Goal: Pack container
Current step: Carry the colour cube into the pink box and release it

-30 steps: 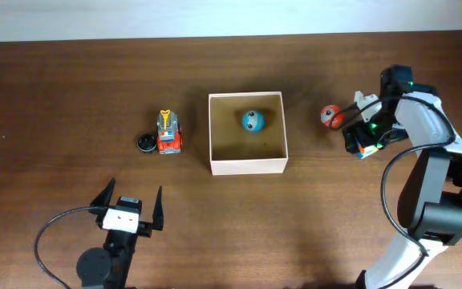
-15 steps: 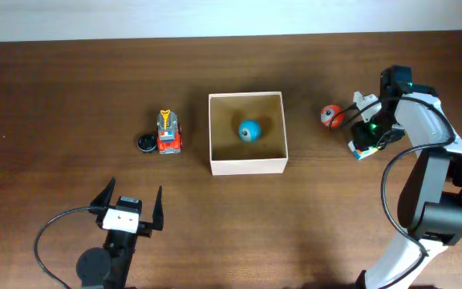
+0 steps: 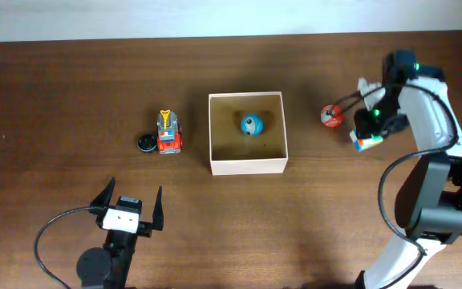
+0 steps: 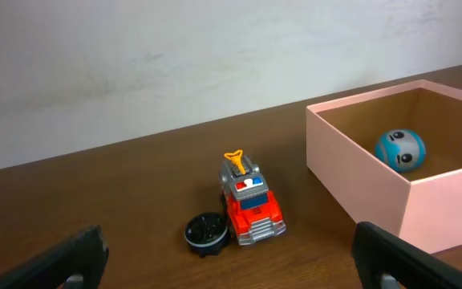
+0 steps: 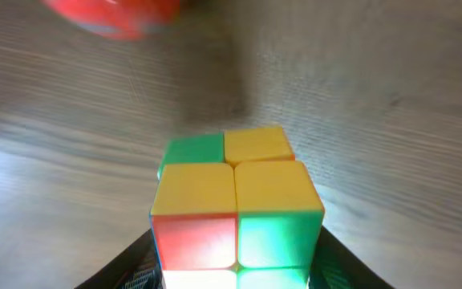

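The right hand [image 3: 367, 135] is closed about a colour-tiled puzzle cube [image 5: 235, 213], fingers pressed to both its sides, just right of a red ball [image 3: 330, 116]. The left hand [image 3: 135, 193] gapes wide and empty at the near left. The container [image 3: 247, 166] sits mid-worktop [image 3: 54, 80] with a blue ball [image 3: 251, 124] inside. Left of it stand a red toy truck [image 3: 168, 133] and a black disc [image 3: 145, 143].

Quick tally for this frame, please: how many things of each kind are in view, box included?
Balls: 2 (blue ball, red ball)
Toy truck: 1
Puzzle cube: 1
Black disc: 1
Container: 1
Total: 6
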Controlling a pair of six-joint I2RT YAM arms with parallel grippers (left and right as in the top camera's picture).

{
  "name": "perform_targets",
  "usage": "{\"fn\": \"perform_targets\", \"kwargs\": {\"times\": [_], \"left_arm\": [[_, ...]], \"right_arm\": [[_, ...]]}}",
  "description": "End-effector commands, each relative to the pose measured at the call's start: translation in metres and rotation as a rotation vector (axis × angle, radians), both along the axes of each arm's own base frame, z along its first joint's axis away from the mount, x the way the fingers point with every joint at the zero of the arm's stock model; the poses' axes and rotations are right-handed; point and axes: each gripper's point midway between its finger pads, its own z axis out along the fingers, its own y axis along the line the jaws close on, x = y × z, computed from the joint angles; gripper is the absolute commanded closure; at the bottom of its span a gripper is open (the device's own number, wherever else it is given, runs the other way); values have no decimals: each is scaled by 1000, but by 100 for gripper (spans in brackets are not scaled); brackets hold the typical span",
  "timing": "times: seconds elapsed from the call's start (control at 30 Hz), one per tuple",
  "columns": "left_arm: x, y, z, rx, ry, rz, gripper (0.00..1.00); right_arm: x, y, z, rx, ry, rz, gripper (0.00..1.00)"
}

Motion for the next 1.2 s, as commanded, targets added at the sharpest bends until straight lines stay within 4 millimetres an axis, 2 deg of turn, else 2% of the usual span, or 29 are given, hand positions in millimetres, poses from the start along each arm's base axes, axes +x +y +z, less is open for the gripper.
{"fn": "perform_targets", "kwargs": {"times": [0.0,0.17,0.27,0.37,0.53,0.6,0.7,0.8,0.87,1.0,1.03,1.1,1.17], "left_arm": [[-1,-3,-1,8,-3,-19,1],[-1,-3,-1,8,-3,-19,1],[-1,-3,-1,8,-3,-19,1],[-1,-3,-1,8,-3,-19,1],[-1,-3,-1,8,-4,-19,1],[-1,-3,-1,8,-3,-19,1],[-1,-3,-1,8,-3,-19,1],[-1,-3,-1,8,-3,-19,1],[-1,-3,-1,8,-3,-19,1],[-1,-3,-1,8,-3,-19,1],[-1,-3,-1,8,-3,-19,1],[-1,-3,-1,8,-3,-19,1],[-1,-3,-1,8,-3,-19,1]], "right_arm": [[26,30,51,-6,-106,37,50],[38,94,106,8,-199,140,50],[40,139,121,26,-245,210,50],[36,185,124,54,-273,253,50],[27,248,122,85,-304,365,49],[23,269,119,97,-308,396,49],[16,289,108,97,-286,442,48],[16,293,95,81,-260,453,42],[23,284,93,45,-273,393,41],[52,235,107,-51,-354,171,34],[57,223,111,-47,-363,125,30],[66,195,114,-40,-365,22,6],[69,164,111,-42,-342,-53,2]]}}
